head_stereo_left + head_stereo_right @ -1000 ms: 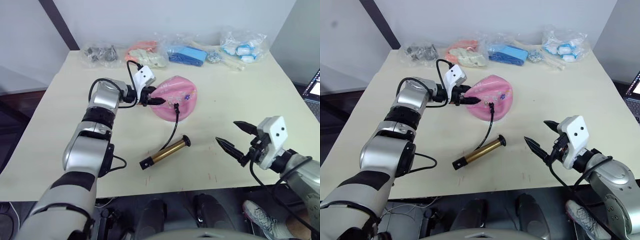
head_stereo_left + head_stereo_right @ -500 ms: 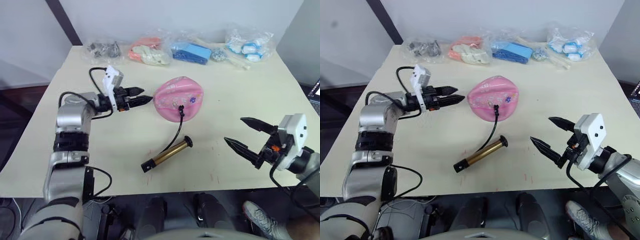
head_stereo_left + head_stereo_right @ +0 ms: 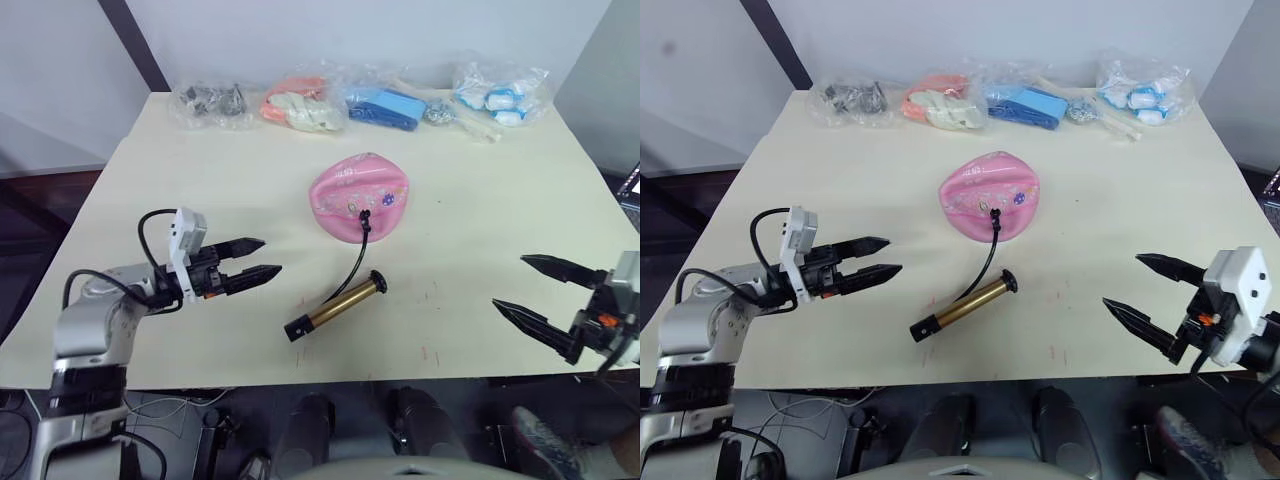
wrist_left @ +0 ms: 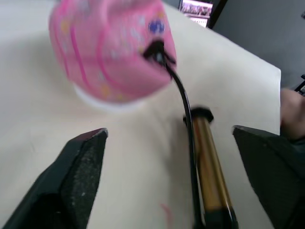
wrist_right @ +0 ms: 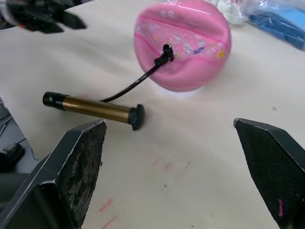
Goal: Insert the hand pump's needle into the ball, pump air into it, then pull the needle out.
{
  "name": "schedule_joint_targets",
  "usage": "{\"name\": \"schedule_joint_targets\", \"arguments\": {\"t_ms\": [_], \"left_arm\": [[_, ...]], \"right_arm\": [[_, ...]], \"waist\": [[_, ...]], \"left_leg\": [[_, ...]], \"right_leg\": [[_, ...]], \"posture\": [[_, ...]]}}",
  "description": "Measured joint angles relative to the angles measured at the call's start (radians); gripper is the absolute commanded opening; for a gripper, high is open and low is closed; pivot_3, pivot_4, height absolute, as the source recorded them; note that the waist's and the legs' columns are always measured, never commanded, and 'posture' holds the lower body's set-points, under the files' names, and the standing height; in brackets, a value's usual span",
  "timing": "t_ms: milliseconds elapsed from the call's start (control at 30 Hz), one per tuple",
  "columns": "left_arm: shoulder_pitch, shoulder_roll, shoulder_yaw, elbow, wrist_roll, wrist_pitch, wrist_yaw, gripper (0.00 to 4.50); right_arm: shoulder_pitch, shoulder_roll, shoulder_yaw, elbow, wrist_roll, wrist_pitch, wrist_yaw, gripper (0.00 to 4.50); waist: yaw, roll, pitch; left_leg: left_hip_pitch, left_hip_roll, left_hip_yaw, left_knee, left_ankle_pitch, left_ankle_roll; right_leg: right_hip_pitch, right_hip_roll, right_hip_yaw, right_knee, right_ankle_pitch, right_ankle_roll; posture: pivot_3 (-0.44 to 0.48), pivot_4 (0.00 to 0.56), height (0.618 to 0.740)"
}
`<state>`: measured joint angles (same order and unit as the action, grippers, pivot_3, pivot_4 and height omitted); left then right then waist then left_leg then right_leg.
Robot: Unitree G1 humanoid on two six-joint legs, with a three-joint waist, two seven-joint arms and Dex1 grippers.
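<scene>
My left end effector hovers low over the left part of the table, its two black fingers spread wide and holding nothing, tips pointing toward the middle where the pump lies. Just to the right of those tips, near the table's front edge, the hand pump lies flat at a slant, its brass-gold barrel running from a black cap at the near left end up to a black cap at the far right end. From around the near left end a thin black hose curves up and away to the ball, which sits behind the pump at the middle of the table, pink with small coloured prints, sagging and dented on top. The small black fitting of the needle sits against the ball's near face, so the needle looks inserted; the pin itself I cannot see. Along the table's far edge lies a row of clear bags holding grey, orange-white, blue and white items. At the far right, near the table's front edge, my right end effector hangs with its fingers spread wide and empty, well apart from the pump and ball.
</scene>
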<state>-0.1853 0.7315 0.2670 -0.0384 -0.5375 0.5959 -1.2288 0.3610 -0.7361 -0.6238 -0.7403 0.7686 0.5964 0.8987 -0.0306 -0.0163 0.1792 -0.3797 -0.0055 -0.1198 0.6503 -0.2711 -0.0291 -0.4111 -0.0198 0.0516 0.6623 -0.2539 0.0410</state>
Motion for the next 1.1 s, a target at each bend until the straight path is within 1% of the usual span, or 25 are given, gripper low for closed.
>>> {"name": "schedule_joint_targets", "arguments": {"t_ms": [67,167,367,467,633,800,867,900,933,967,1067,1100], "left_arm": [[0.080,0.021,0.007,-0.027,-0.004,-0.017,-0.011,4.44],[0.141,0.031,0.004,-0.030,-0.002,-0.048,-0.033,4.44],[0.145,0.073,-0.005,-0.005,0.003,-0.107,-0.075,4.44],[0.125,0.104,-0.036,0.013,0.004,-0.112,-0.109,4.44],[0.037,0.192,-0.127,-0.010,0.016,-0.078,-0.162,4.44],[-0.025,0.225,-0.226,-0.073,0.027,-0.042,-0.180,4.44],[-0.086,0.236,-0.291,-0.111,0.040,0.036,-0.162,4.44],[-0.163,0.245,-0.355,-0.149,0.044,0.136,-0.139,4.44],[-0.182,0.245,-0.369,-0.163,0.044,0.160,-0.135,4.44],[-0.234,0.243,-0.409,-0.181,0.041,0.222,-0.127,4.44],[-0.328,0.209,-0.481,-0.201,0.033,0.341,-0.098,4.44],[-0.357,0.178,-0.508,-0.204,0.034,0.379,-0.072,4.44]], "right_arm": [[0.041,-0.001,-0.023,0.027,-0.008,-0.021,0.031,4.50],[0.086,-0.001,-0.048,0.058,-0.023,-0.057,0.062,4.50],[0.152,0.001,-0.061,0.094,-0.059,-0.123,0.112,4.50],[0.155,0.000,-0.061,0.093,-0.057,-0.129,0.116,4.50],[0.157,-0.027,-0.064,0.057,-0.019,-0.121,0.119,4.50],[0.181,-0.068,-0.092,0.007,0.013,-0.113,0.150,4.50],[0.183,-0.091,-0.109,0.000,0.025,-0.104,0.164,4.50],[0.183,-0.112,-0.121,-0.006,0.033,-0.099,0.174,4.50],[0.179,-0.118,-0.125,-0.009,0.035,-0.099,0.177,4.50],[0.181,-0.122,-0.141,-0.014,0.041,-0.097,0.182,4.50],[0.183,-0.130,-0.152,-0.033,0.054,-0.086,0.181,4.50],[0.184,-0.131,-0.157,-0.039,0.055,-0.078,0.180,4.50]], "waist": [[0.000,0.000,0.000],[0.001,0.000,0.000],[0.013,0.001,0.000],[0.013,0.001,0.000],[0.015,0.001,0.000],[0.015,0.001,0.000],[0.016,0.001,0.000],[0.019,0.001,0.000],[0.018,0.001,0.000],[0.018,0.001,0.000],[0.014,0.001,0.000],[0.012,0.001,0.000]], "left_leg": [[0.000,0.000,0.001,0.000,0.000,0.000],[0.001,0.000,0.002,0.001,0.000,0.000],[0.001,0.001,0.003,0.001,0.000,0.000],[0.001,0.001,0.003,0.001,0.000,0.000],[0.001,0.001,0.004,0.001,0.000,0.000],[0.000,0.001,0.005,0.001,0.000,0.000],[0.000,0.000,0.004,0.002,0.000,0.000],[-0.001,0.000,0.004,0.003,0.000,0.000],[0.000,0.000,0.004,0.003,0.000,0.000],[0.000,0.000,0.005,0.004,0.000,0.000],[0.000,0.001,0.005,0.004,0.000,0.000],[0.000,0.001,0.005,0.004,0.000,0.000]], "right_leg": [[0.000,0.000,0.000,0.000,0.000,0.000],[0.000,0.001,0.000,0.000,0.000,0.001],[0.000,0.002,0.000,0.000,0.000,0.001],[0.000,0.002,0.000,0.000,0.000,0.001],[0.000,0.002,0.000,0.001,0.000,0.001],[0.000,0.002,0.000,0.000,0.000,0.000],[0.000,0.002,0.000,0.001,0.000,0.001],[0.000,0.003,0.000,0.001,0.000,0.002],[0.001,0.003,0.000,0.001,0.001,0.003],[0.001,0.003,0.000,0.001,0.000,0.003],[0.002,0.003,0.001,0.001,0.000,0.003],[0.002,0.003,0.001,0.001,0.001,0.003]], "posture": [[0.000,0.150,0.740],[0.000,0.150,0.740],[0.000,0.150,0.740],[0.000,0.150,0.740],[0.000,0.150,0.740],[0.000,0.150,0.740],[0.000,0.150,0.740],[0.000,0.150,0.740],[0.000,0.150,0.740],[0.000,0.150,0.740],[0.000,0.150,0.740],[0.000,0.150,0.740]]}}
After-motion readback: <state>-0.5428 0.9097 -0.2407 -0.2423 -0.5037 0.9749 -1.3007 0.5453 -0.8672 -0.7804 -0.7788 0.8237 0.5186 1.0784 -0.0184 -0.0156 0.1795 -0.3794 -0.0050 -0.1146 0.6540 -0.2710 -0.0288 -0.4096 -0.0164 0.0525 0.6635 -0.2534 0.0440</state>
